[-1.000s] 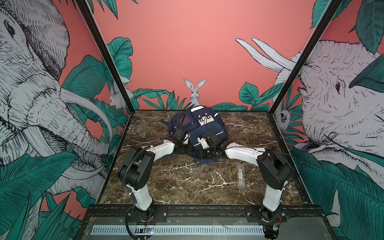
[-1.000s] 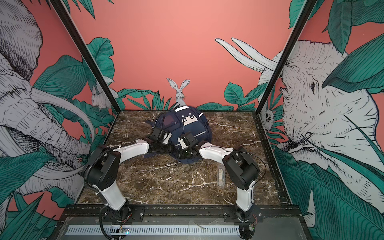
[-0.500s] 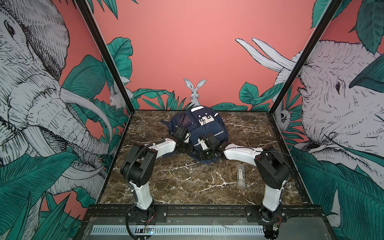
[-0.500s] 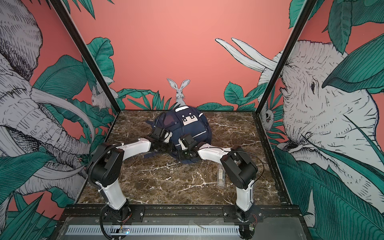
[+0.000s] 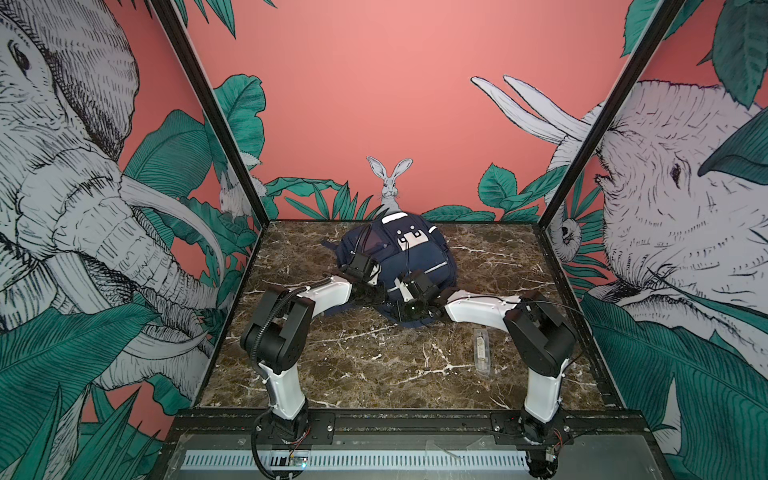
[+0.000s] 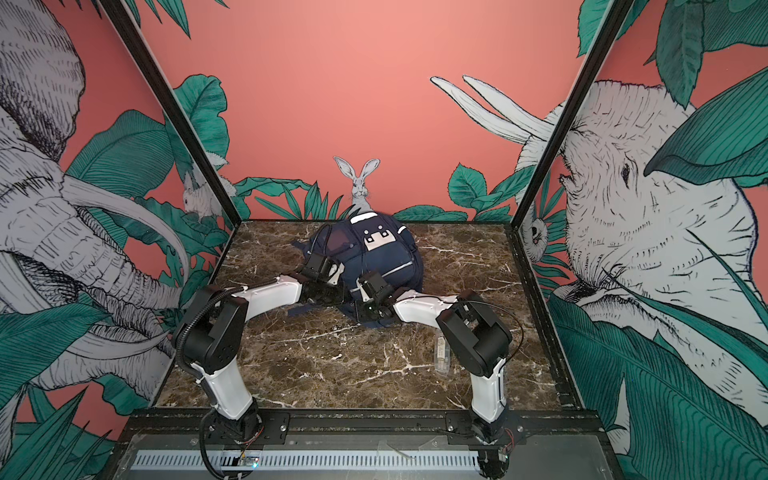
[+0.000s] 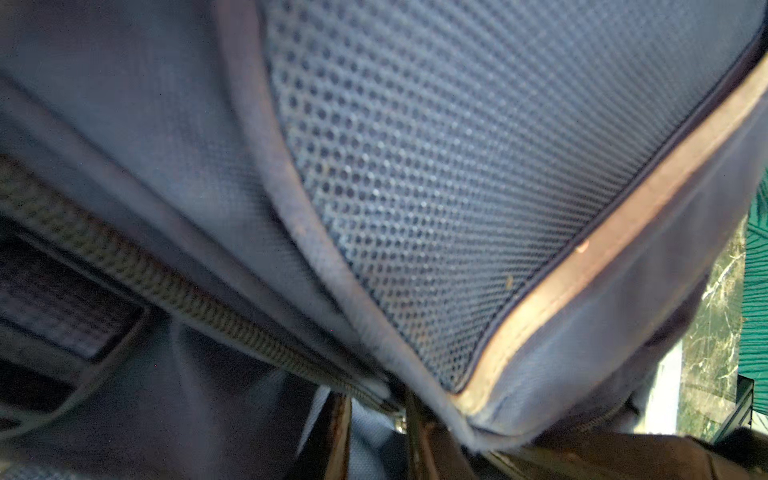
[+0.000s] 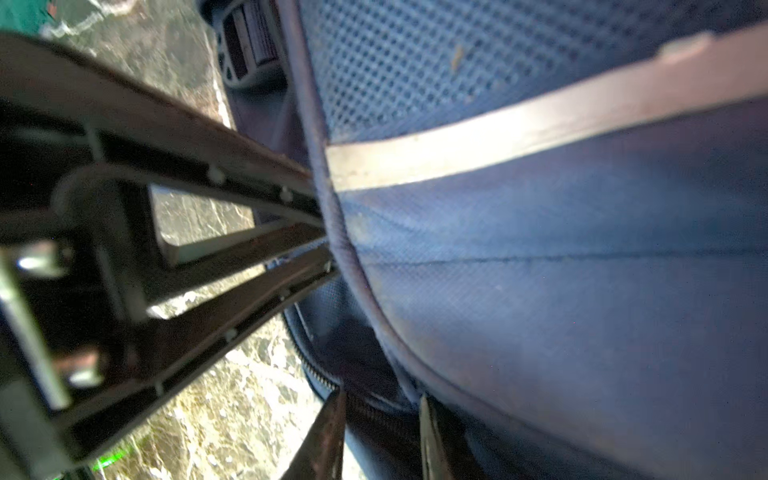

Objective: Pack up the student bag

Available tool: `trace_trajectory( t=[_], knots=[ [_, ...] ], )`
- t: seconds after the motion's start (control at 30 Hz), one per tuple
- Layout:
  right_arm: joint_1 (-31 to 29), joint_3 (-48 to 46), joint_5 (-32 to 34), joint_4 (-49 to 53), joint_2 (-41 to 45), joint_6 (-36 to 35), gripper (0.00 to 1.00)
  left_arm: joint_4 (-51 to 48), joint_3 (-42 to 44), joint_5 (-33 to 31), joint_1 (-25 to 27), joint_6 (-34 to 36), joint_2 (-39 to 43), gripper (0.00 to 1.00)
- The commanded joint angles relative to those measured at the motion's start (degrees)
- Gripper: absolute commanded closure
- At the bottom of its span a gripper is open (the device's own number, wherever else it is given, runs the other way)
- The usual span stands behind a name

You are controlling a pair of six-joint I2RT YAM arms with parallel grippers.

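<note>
The student bag (image 5: pixel 415 257), navy with white patches and a grey stripe, lies at the back middle of the marble table (image 5: pixel 374 365) in both top views. My left gripper (image 7: pixel 376 415) is at its front left edge, shut on a fold of fabric beside the zip (image 7: pixel 174 286). From the right wrist view, the left gripper (image 8: pixel 326 237) pinches the bag's piped edge below the grey stripe (image 8: pixel 498 137). My right gripper (image 8: pixel 380 415) is at the bag's near front edge (image 5: pixel 399 305), its jaws close together with the zip edge between them. Both sets of fingertips are hidden in the top views.
A small clear plastic case (image 5: pixel 482 351) lies on the table by the right arm's elbow (image 5: pixel 540 332). Printed walls and black posts (image 5: pixel 582 124) enclose the table on three sides. Both forearms reach inward low over the marble.
At the bag's front edge, my right gripper has shifted a little left and towards me, and my left has moved only slightly. Their jaws have narrowed onto its fabric. The bag itself has barely moved.
</note>
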State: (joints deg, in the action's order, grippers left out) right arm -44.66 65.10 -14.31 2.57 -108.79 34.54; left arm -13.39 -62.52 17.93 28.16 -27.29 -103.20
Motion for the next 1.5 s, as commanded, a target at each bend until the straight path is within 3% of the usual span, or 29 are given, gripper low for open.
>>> trace_trajectory(
  t=[0.0,0.3,0.57,1.13,1.47],
  knots=[
    [0.8,-3.4,1.2,-5.6,-0.8,3.1,0.70,1.4,0.8,-0.1,-0.1,-0.2,0.2,0.76],
    [2.5,-7.6,2.2,-12.2,0.4,7.3,0.70,2.2,3.0,-0.1,0.0,-1.3,0.6,0.76],
    [2.4,-6.5,1.6,-13.2,-2.6,6.8,0.71,2.3,3.5,-0.3,0.0,-1.4,0.8,0.76],
    [2.1,-6.3,2.7,-10.3,-0.6,3.9,1.00,-0.6,3.8,-4.3,-1.2,-3.4,-0.3,0.79],
    [2.0,-7.6,3.7,-6.7,6.0,2.4,1.00,-1.6,4.8,-5.1,-2.1,-7.5,-2.1,0.77]
  ],
)
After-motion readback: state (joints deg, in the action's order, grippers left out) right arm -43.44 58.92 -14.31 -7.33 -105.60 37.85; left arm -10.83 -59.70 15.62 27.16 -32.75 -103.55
